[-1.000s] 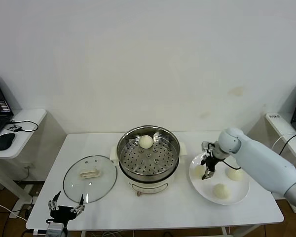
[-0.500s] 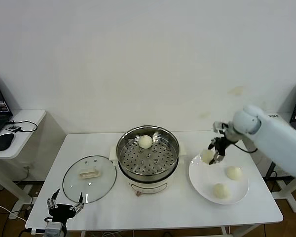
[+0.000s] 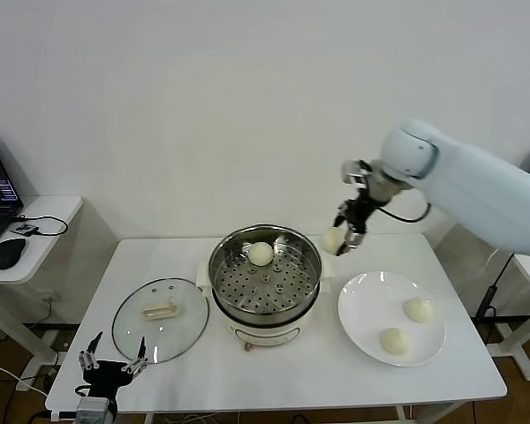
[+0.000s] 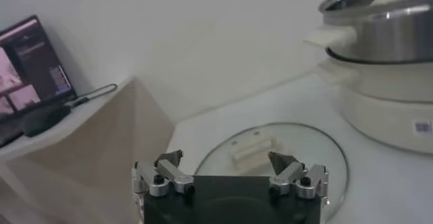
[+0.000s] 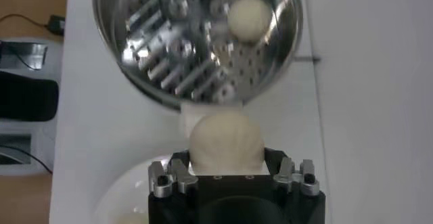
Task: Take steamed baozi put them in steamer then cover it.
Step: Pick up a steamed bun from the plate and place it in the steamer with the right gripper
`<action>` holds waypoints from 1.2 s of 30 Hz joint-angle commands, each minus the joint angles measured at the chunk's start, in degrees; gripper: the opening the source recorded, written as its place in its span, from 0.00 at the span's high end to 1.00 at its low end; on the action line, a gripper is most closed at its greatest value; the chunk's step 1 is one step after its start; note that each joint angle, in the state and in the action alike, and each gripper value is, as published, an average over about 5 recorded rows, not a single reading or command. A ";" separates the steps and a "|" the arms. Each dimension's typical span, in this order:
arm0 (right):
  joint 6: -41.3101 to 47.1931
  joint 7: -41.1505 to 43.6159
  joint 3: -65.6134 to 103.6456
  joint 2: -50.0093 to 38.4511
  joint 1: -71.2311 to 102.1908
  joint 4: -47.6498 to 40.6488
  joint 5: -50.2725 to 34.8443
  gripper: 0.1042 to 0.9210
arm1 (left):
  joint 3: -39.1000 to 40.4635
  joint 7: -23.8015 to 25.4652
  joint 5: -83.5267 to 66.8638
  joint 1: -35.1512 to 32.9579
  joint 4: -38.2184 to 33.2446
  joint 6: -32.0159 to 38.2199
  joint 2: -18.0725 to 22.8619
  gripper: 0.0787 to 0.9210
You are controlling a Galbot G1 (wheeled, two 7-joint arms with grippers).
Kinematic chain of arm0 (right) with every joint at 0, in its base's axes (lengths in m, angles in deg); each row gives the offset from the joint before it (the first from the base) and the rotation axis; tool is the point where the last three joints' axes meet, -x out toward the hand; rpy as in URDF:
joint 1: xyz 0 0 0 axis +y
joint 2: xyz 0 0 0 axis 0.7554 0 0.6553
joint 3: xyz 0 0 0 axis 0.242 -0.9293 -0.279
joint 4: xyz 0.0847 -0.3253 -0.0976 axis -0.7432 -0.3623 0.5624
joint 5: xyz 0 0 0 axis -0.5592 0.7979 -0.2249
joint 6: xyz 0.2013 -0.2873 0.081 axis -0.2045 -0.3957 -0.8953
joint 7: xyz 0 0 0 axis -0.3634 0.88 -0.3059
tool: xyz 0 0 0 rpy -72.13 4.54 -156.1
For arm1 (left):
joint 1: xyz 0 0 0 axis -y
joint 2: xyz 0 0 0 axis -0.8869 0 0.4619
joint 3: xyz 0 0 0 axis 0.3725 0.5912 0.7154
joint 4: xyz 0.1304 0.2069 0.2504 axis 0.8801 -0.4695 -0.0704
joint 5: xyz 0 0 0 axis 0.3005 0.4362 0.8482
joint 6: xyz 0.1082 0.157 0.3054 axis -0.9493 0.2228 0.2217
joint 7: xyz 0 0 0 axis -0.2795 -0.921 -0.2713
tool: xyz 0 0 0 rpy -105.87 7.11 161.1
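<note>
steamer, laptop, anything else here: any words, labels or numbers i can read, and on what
No text here can be read.
Steamer: a small printed label on the white base, too small to read.
Laptop screen: lit, contents blurred.
Glass cover, white plate, baozi in the right gripper: no markings visible.

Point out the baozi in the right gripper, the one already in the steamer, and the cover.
held baozi (image 5: 225,141), right wrist view, middle of its rounded top
baozi in the steamer (image 3: 261,253), head view, its centre
cover (image 3: 161,310), head view, its bar handle
</note>
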 commanded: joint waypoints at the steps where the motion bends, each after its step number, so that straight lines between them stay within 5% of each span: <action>1: 1.18 0.38 -4.36 15.03 -4.93 -6.78 -3.64 0.31 | -0.91 0.04 -0.16 0.07 -0.86 0.16 0.38 0.12; 15: -0.07 0.53 -4.93 31.77 3.63 -23.21 1.99 0.31 | -1.75 -0.30 -1.68 0.41 -0.51 0.48 0.85 0.12; 36: -0.91 -1.94 -1.23 32.89 11.32 -26.69 7.95 0.31 | -1.09 -0.29 -1.81 0.77 0.65 0.46 1.11 0.12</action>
